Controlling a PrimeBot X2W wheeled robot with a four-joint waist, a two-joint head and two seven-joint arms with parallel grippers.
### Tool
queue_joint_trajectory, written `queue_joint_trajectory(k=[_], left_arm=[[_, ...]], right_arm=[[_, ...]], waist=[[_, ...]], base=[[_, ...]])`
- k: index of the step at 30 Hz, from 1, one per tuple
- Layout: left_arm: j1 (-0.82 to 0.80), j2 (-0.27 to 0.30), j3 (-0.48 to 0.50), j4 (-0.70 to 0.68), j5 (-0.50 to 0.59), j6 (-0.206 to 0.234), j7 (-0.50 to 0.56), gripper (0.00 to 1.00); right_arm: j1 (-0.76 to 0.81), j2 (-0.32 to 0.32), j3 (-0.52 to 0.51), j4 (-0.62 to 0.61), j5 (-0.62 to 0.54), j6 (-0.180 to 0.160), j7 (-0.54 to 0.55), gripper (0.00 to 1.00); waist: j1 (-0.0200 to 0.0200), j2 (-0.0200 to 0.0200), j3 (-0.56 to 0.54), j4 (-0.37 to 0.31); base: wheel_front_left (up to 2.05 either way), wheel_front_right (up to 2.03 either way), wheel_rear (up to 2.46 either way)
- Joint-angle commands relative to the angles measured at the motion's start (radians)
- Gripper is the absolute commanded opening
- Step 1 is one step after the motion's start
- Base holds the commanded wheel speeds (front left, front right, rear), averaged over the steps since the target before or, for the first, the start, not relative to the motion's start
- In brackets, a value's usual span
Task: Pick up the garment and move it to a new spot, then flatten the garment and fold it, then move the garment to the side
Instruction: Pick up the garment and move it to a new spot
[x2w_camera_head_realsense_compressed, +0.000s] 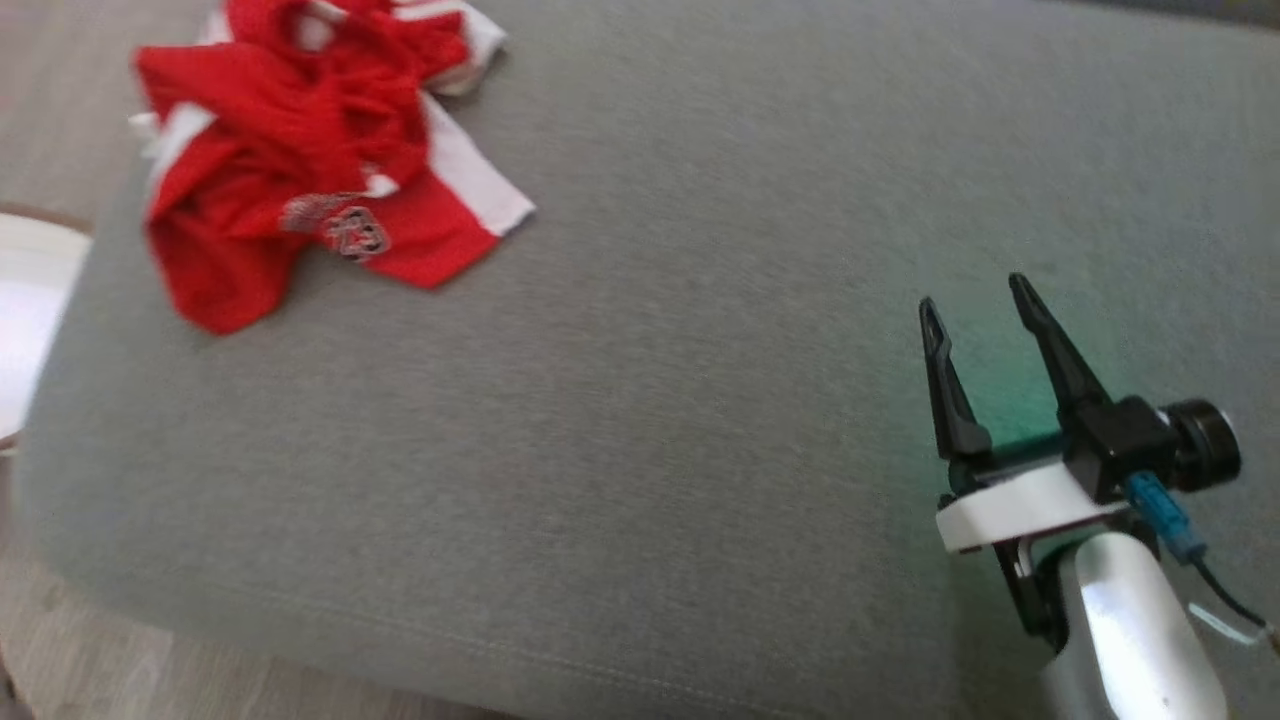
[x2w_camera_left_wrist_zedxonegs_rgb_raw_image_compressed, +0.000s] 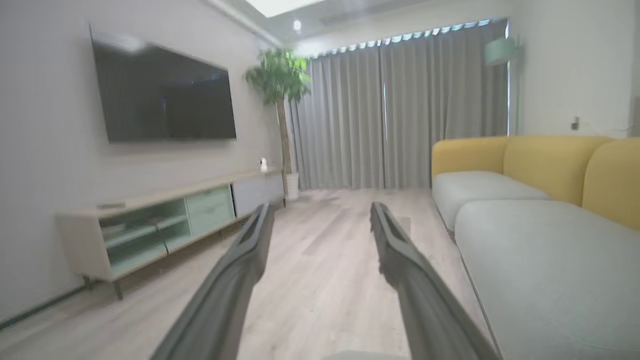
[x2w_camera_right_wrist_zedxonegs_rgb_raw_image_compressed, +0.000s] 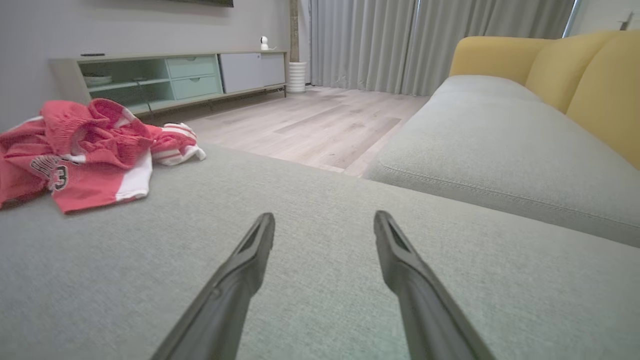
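The garment (x2w_camera_head_realsense_compressed: 300, 150) is a red top with white trim and a printed crest, lying crumpled at the far left corner of the grey cushion (x2w_camera_head_realsense_compressed: 650, 450). In the right wrist view the garment (x2w_camera_right_wrist_zedxonegs_rgb_raw_image_compressed: 85, 150) sits off to the left, well apart from my fingers. My right gripper (x2w_camera_head_realsense_compressed: 975, 290) hovers over the cushion's right side, open, nothing between its fingers. The right gripper (x2w_camera_right_wrist_zedxonegs_rgb_raw_image_compressed: 324, 222) points across bare grey fabric. In the left wrist view my left gripper (x2w_camera_left_wrist_zedxonegs_rgb_raw_image_compressed: 322, 212) is open and empty, held in the air over the wooden floor (x2w_camera_left_wrist_zedxonegs_rgb_raw_image_compressed: 320, 250).
A white round table edge (x2w_camera_head_realsense_compressed: 30, 300) lies left of the cushion. A yellow-backed sofa (x2w_camera_right_wrist_zedxonegs_rgb_raw_image_compressed: 525, 125) stands to the right. A low TV cabinet (x2w_camera_left_wrist_zedxonegs_rgb_raw_image_compressed: 165, 225) with a wall screen (x2w_camera_left_wrist_zedxonegs_rgb_raw_image_compressed: 160, 95) lines the left wall. A potted plant (x2w_camera_left_wrist_zedxonegs_rgb_raw_image_compressed: 280, 85) and grey curtains (x2w_camera_left_wrist_zedxonegs_rgb_raw_image_compressed: 400, 110) stand at the far end.
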Motion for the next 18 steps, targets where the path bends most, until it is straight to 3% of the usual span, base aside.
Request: queue_joint_trajectory(k=[1,9,18], left_arm=[[-0.071,0.058,0.022,0.020,0.004,-0.007,0.037,1.00],[-0.181,0.065,-0.058,0.327,-0.015,-0.032,0.226,1.00],[-0.230,0.065,-0.086,0.511,0.004,-0.015,0.233,1.00]], right_arm=[[-0.037,-0.004,0.028,-0.043,-0.011,0.008,0.004,1.00],[-0.032,-0.004,0.006,-0.086,-0.034,0.008,0.023,1.00],[-0.011,-0.004,-0.021,-0.124,-0.046,0.008,0.027,1.00]], waist=[[-0.0003,0.0000,0.087,-0.087],[-0.0003,0.0000,0.178,-0.177],[-0.0003,0.0000,0.236,-0.209]], base=[[0.00,0.00,0.00],[0.00,0.00,0.00],[0.00,0.00,0.00]])
